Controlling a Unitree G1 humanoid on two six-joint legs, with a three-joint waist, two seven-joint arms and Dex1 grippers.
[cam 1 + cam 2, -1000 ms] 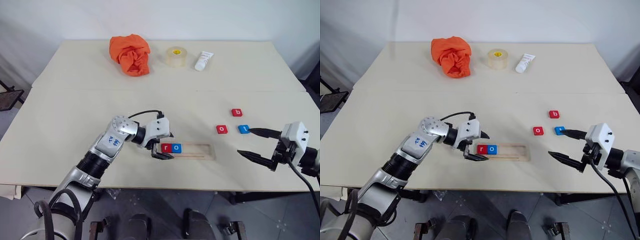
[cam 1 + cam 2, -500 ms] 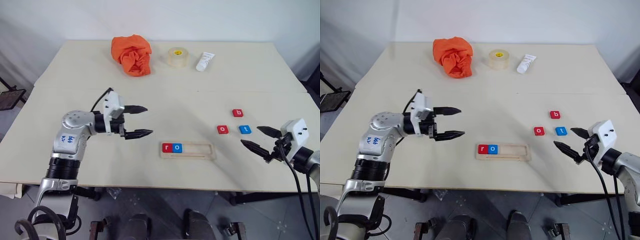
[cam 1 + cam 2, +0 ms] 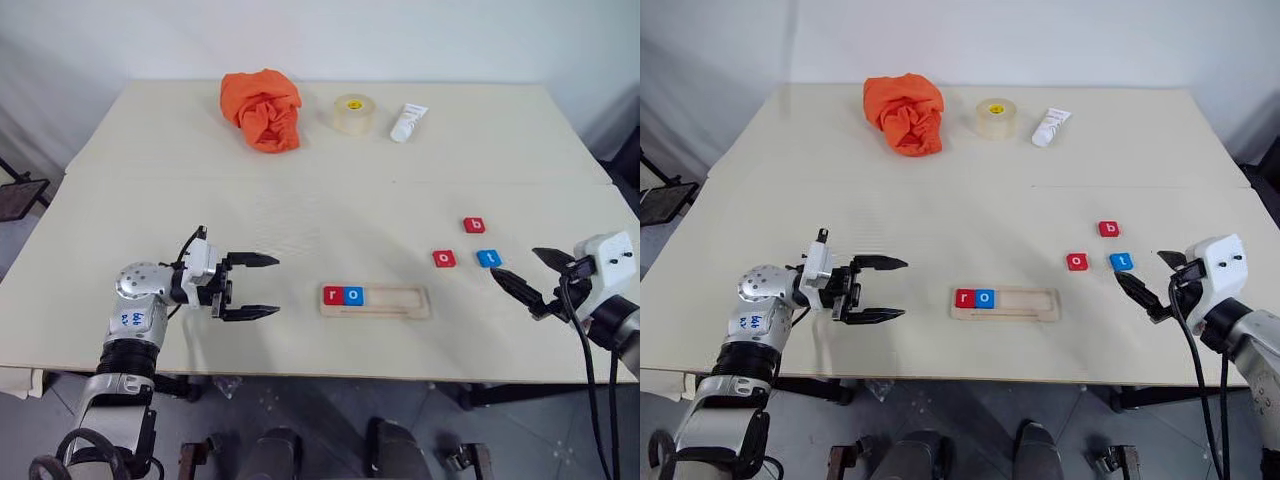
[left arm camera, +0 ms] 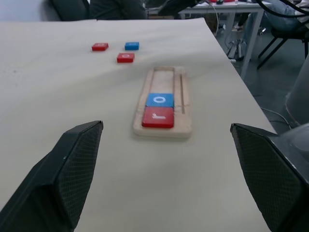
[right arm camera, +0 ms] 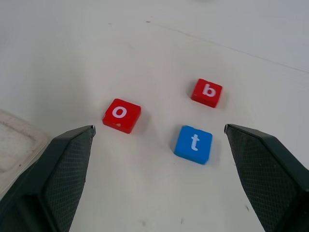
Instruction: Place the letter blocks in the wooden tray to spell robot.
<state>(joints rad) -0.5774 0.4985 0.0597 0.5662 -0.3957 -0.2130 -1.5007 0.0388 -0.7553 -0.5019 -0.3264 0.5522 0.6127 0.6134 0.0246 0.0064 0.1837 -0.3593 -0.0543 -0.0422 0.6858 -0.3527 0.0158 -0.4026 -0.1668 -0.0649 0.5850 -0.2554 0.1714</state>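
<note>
The wooden tray (image 3: 402, 300) lies near the table's front edge. A red r block (image 3: 333, 295) and a blue o block (image 3: 353, 295) sit side by side at its left end, and the rest of its groove is bare. Three letter blocks lie loose on the table to its right: a red b (image 5: 207, 92), a red o (image 5: 121, 115) and a blue t (image 5: 193, 144). My left gripper (image 3: 277, 286) is open and empty, left of the tray and pointing at it. My right gripper (image 3: 514, 262) is open and empty, just right of the blue t.
At the back of the table are a crumpled orange cloth (image 3: 262, 108), a roll of clear tape (image 3: 352, 113) and a white tube (image 3: 407, 122). A seam runs across the table (image 3: 150, 220) between them and the blocks.
My left gripper has pulled away from the tray's left end, moving left, still open. My right gripper has turned to point at the loose blocks.
</note>
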